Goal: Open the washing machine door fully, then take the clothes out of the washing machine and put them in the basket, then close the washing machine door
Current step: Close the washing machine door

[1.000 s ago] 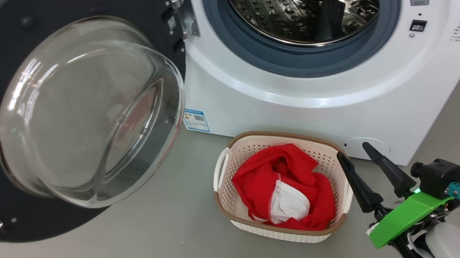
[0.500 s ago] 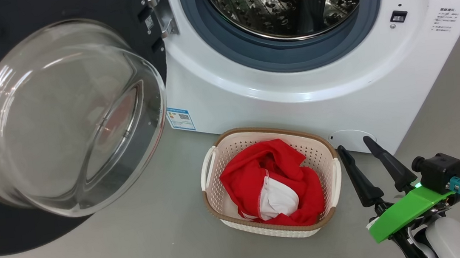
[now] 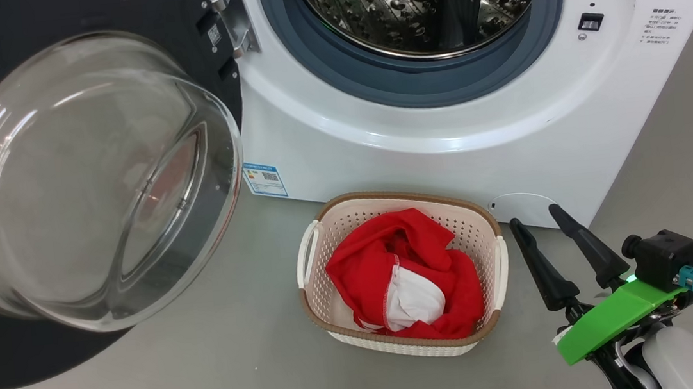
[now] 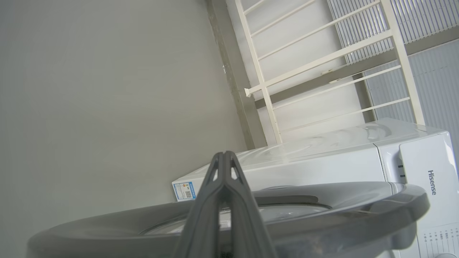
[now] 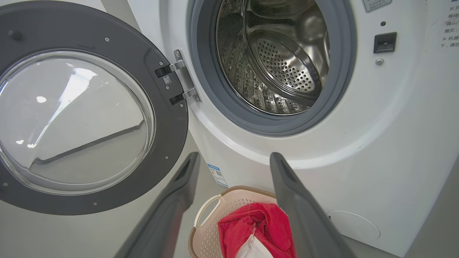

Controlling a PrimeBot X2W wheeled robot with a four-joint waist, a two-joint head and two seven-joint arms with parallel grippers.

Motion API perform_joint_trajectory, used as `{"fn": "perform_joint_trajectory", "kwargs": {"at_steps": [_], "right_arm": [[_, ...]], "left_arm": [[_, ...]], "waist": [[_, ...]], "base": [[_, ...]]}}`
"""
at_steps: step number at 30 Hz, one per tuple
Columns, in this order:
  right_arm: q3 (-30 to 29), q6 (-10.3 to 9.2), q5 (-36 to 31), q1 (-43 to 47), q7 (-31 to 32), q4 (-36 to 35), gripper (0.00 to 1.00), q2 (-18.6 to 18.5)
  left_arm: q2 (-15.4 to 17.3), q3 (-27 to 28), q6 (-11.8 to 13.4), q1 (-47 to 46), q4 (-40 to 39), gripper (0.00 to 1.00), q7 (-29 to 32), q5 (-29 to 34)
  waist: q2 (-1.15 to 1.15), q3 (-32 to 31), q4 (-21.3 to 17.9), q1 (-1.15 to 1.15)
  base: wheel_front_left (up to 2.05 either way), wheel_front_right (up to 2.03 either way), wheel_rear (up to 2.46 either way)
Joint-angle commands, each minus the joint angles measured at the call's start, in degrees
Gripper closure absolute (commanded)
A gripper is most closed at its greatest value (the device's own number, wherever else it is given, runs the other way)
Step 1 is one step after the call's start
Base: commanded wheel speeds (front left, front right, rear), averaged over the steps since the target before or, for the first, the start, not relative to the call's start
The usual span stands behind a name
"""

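Note:
The washing machine door [image 3: 45, 20] stands swung open at the left, its clear glass bowl [image 3: 88, 183] bulging toward me. The white washing machine [image 3: 412, 149] shows a bare steel drum [image 3: 416, 0] with no garment visible inside. Red clothes [image 3: 406, 272] lie bunched in the cream basket [image 3: 398, 197] on the floor before the machine. My right gripper [image 3: 536, 216] hovers open just right of the basket, nothing between its fingers. In the left wrist view my left gripper [image 4: 224, 156] is shut and empty, close over the door's outer rim [image 4: 322, 211]; whether it touches it I cannot tell.
Grey floor [image 3: 211, 376] lies between the open door and the basket. A blue sticker [image 3: 264, 178] marks the machine's lower left corner. A white railing [image 4: 322, 61] and a grey wall stand behind the machine. In the right wrist view the drum [image 5: 276, 64] and door [image 5: 89, 118] are ahead.
The whole head picture has shifted left, so the camera has turned. The right gripper keeps its place in that view and stays open. The clothes lie as before in the basket.

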Motion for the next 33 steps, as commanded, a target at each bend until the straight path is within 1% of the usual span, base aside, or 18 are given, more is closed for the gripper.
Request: {"fn": "perform_joint_trajectory", "kwargs": {"at_steps": [1,6,10,16,21,23,24,33], "right_arm": [[0.9,0.09,-0.1,-1.4,-0.7,-1.4,0.0,0.0],[0.8,0.09,-0.2,-1.3,-0.7,-1.4,0.0,0.1],[0.6,0.09,-0.2,-0.9,-0.7,-1.4,0.0,0.3],[0.2,0.09,-0.2,-0.1,-0.7,-1.3,0.0,0.6],[0.1,0.09,-0.1,0.3,-0.7,-1.3,0.0,0.9],[0.1,0.09,-0.1,0.7,-0.7,-1.2,0.0,1.0],[0.1,0.09,-0.1,0.7,-0.7,-1.2,0.0,1.0],[0.6,0.09,0.2,1.8,-0.7,-1.0,0.0,1.4]], "left_arm": [[3.3,0.7,-0.9,-1.3,-1.3,1.0,1.1,-0.4],[3.0,-0.7,-1.5,-0.4,-2.7,1.0,4.7,-0.8],[2.9,-1.9,-2.0,1.1,-4.9,1.0,9.1,-1.5],[1.9,-3.4,-2.5,4.5,-10.9,1.0,16.5,-3.9],[1.1,-3.6,-1.3,7.9,-17.3,1.0,20.8,-5.8],[0.4,-4.0,-0.3,10.6,-21.9,1.0,23.4,-6.8],[0.4,-4.0,-0.3,10.6,-21.9,1.0,23.4,-6.8],[-2.4,-5.6,3.8,16.9,-36.7,1.0,28.7,-9.5]], "waist": [[0.0,0.0,0.0,0.0],[0.0,-0.1,0.1,0.0],[0.0,-0.6,0.1,0.0],[0.0,-1.6,0.6,0.0],[0.0,-2.6,0.8,0.0],[0.0,-3.4,0.9,0.0],[0.0,-3.4,0.9,0.0],[0.0,-5.3,0.6,0.0]], "base": [[0.0,0.0,0.0],[0.0,0.0,0.0],[0.0,0.0,0.0],[0.0,0.0,0.0],[0.0,0.0,0.0],[0.0,0.0,0.0],[0.0,0.0,0.0],[0.0,0.0,0.0]]}}
